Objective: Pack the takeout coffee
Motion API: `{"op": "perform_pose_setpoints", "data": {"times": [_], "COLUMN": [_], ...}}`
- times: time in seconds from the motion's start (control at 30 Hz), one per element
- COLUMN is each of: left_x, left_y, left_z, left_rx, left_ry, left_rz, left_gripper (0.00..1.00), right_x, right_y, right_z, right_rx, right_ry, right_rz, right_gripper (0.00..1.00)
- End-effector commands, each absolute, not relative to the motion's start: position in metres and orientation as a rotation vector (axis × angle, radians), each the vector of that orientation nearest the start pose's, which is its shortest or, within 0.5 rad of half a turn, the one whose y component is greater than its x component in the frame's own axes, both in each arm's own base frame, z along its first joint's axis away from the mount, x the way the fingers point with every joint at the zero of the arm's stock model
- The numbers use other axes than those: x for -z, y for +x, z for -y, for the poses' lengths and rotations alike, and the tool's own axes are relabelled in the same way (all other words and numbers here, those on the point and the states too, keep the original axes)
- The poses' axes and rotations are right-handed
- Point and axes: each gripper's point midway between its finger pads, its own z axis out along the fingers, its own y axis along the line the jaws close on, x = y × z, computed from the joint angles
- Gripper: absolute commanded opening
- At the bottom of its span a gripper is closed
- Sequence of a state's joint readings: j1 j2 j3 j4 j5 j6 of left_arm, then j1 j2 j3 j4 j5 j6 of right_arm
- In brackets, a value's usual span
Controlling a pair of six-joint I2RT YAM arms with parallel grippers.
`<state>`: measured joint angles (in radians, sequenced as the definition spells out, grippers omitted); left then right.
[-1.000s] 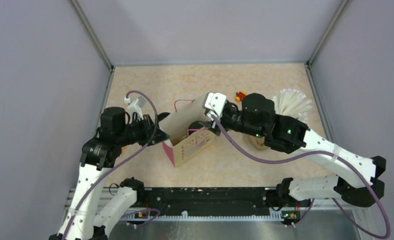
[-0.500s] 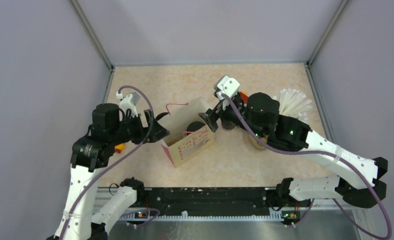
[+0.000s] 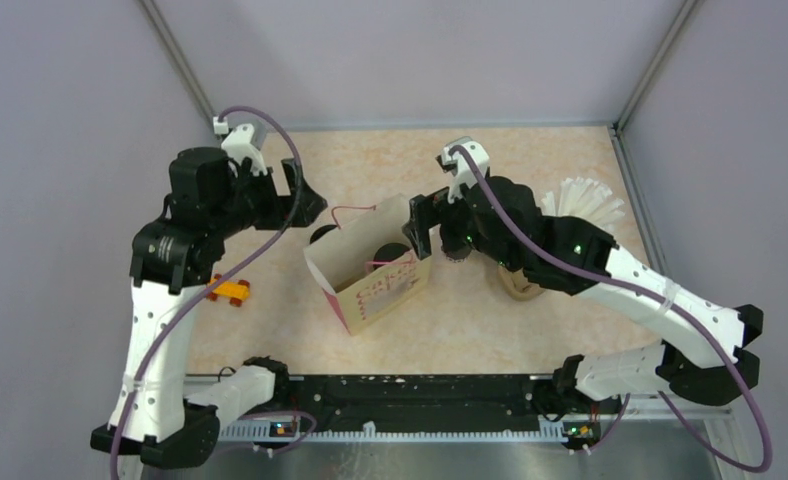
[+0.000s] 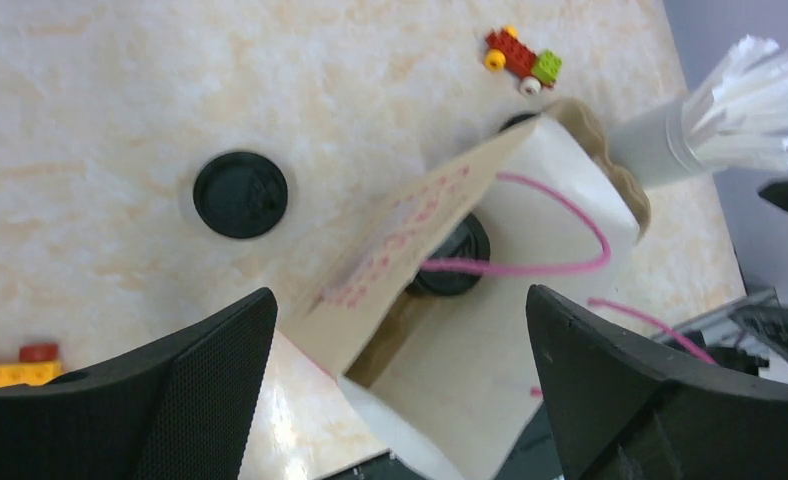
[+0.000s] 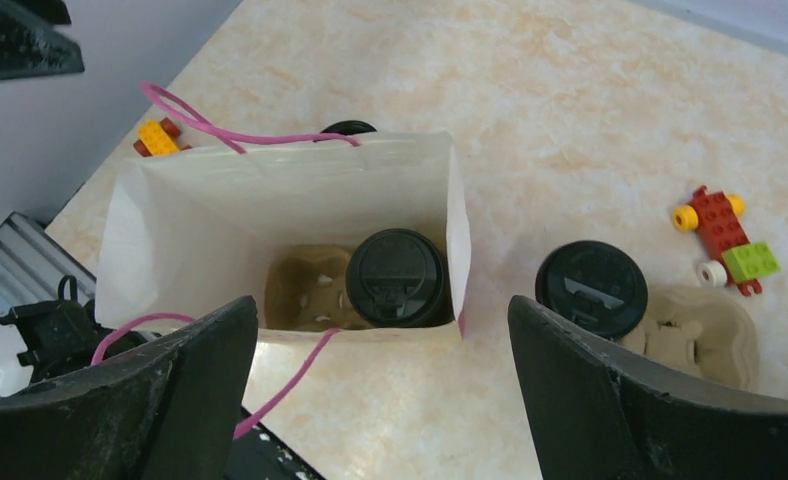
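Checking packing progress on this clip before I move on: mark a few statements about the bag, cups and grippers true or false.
1. A lidded black cup sits inside the paper bag. True.
2. The left gripper and right gripper are shut on the bag's handles. False: both are open and hold nothing.
3. A second lidded cup stands outside the bag in a pulp carrier. True.
4. The cup of white straws is packed in the bag. False: it stands on the table, outside the bag.
5. The bag lies flat on its side. False: it stands with its mouth open upward.
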<state>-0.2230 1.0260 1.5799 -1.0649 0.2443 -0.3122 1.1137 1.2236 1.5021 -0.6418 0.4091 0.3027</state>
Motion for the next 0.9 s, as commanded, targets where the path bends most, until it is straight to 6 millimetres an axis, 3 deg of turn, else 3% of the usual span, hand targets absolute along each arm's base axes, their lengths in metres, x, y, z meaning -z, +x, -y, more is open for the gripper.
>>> {"op": "perform_pose_setpoints", "data": {"times": [0.0,0.1,0.2,0.33,0.5,0.67,0.77,0.87], "left_x": [-0.399,-0.407,-0.402,-0.400,-0.399,-0.377,-0.344,-0.314], "left_y": [0.281,0.302,0.320,0.352,0.370,0.360,0.346,0.333], "left_z": [0.109,0.129,0.149,0.176,0.232,0.309,0.350,0.375], "left_rx": [0.533,0.655,0.717,0.631,0.550,0.557,0.594,0.592], "left_ry": [0.028,0.019,0.079,0.229,0.411,0.568,0.677,0.747], "left_rz": [-1.987,-1.956,-1.938,-1.932,-1.954,-2.001,-2.059,-2.119], "left_gripper": [0.99,0.99,0.99,0.99,0.97,0.93,0.90,0.90], "right_x": [-0.377,-0.374,-0.379,-0.392,-0.390,-0.398,-0.405,-0.410], "right_y": [0.210,0.206,0.200,0.194,0.183,0.173,0.166,0.160], "right_z": [-0.268,-0.247,-0.227,-0.202,-0.180,-0.162,-0.150,-0.138], "right_rx": [-0.486,-0.428,-0.430,-0.460,-0.510,-0.574,-0.595,-0.607], "right_ry": [-0.405,-0.404,-0.379,-0.314,-0.244,-0.197,-0.193,-0.191], "right_rz": [-1.962,-1.975,-1.939,-1.879,-1.855,-1.812,-1.783,-1.757], "right_gripper": [0.93,0.94,0.94,0.93,0.92,0.91,0.91,0.91]}}
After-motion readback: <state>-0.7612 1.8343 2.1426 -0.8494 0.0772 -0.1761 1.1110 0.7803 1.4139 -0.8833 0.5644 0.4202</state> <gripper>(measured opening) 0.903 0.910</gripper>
